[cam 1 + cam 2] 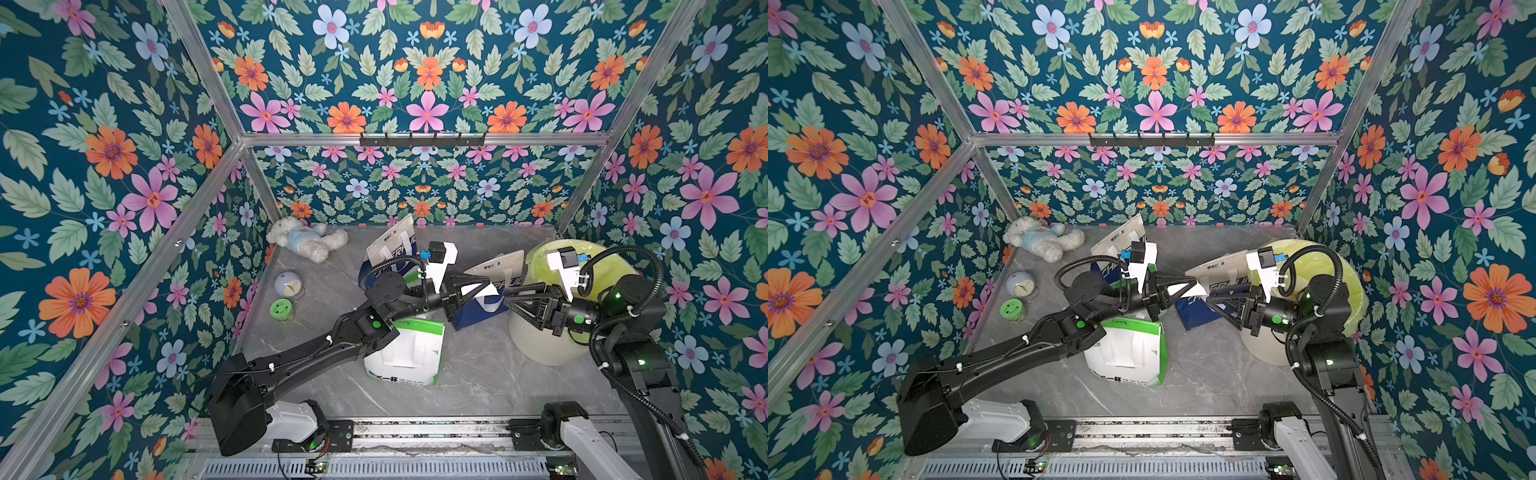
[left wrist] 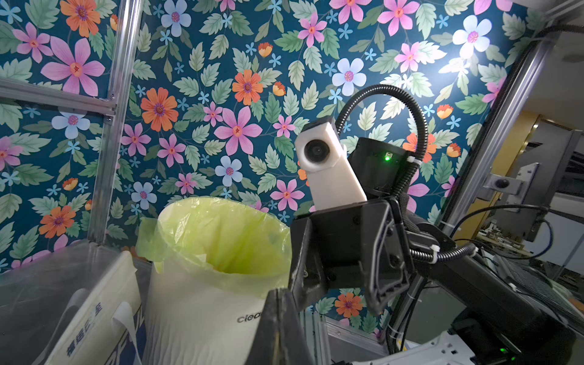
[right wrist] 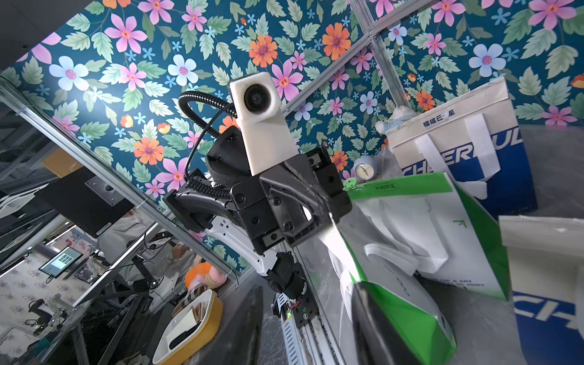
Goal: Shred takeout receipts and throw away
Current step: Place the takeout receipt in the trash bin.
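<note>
My left gripper [image 1: 490, 287] is shut on a small white takeout receipt [image 1: 1198, 290], held in the air over the white-and-blue bag [image 1: 478, 318]. In the right wrist view the receipt [image 3: 339, 249] hangs as a white strip from the left gripper's tip. My right gripper [image 1: 509, 297] faces it tip to tip, with its jaws apart just short of the free end of the paper. The left wrist view shows my left fingers [image 2: 279, 303] pressed together and the right gripper [image 2: 344, 284] open in front of them. The right wrist view shows my right gripper [image 3: 308, 290] with a wide gap.
A white bin with a yellow-green liner [image 1: 540, 345] stands at the right, under the right arm. A white-and-green bag [image 1: 411, 353] lies at the middle front, and another white-and-blue bag [image 1: 395, 245] stands behind. A teddy bear [image 1: 305, 241], a small clock [image 1: 289, 284] and a green-lidded jar [image 1: 281, 309] sit at the left.
</note>
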`<state>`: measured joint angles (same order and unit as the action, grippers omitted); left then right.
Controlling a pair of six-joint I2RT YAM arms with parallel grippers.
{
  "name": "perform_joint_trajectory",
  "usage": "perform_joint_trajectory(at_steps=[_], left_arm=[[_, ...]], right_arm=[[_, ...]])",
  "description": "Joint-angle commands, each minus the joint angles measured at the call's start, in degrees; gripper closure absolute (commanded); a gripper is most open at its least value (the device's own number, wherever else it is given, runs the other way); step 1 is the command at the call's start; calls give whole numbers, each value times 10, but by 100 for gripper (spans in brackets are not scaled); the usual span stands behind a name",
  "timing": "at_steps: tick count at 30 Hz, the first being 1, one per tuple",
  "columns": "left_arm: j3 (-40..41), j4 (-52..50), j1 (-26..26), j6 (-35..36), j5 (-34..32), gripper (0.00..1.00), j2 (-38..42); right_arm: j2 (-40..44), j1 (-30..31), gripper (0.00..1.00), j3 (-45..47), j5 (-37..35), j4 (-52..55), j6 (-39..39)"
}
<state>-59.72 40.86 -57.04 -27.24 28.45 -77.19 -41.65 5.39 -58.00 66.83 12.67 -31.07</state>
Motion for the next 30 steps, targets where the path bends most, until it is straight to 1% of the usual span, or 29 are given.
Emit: perform_joint_trajectory(at_steps=[1,4,7,11,14,16,21,23,25,26,28,30], left_arm=[[-3,43,-1,-28,8,100,-3],[-3,50,-1,-34,10,100,-6],[4,71,-3,-40,12,100,-11],[2,79,-5,-45,17,100,-19],[3,82,-6,-47,21,100,-19],[3,80,-6,-46,21,100,-15],[6,71,-6,-42,22,100,-4],[7,71,-8,-41,23,100,-2],[7,70,-8,-41,24,100,-3],[6,70,-8,-41,24,100,-4],[6,71,-7,-41,24,100,-5],[4,72,-9,-42,24,100,-8]], right_arm=[[-4,7,57,-2,5,-10,13],[-6,9,57,0,-2,-16,12],[-6,18,53,3,-16,-28,7],[-13,42,52,4,-35,-26,14],[-18,55,44,-3,-62,4,40],[-20,56,43,-6,-77,13,47],[-26,56,43,-17,-127,54,77],[-26,57,43,-16,-134,54,79],[-29,56,43,-13,-125,41,68],[-29,56,44,-10,-117,29,61],[-28,60,50,-5,-101,1,45],[-30,67,55,-6,-99,-6,41]])
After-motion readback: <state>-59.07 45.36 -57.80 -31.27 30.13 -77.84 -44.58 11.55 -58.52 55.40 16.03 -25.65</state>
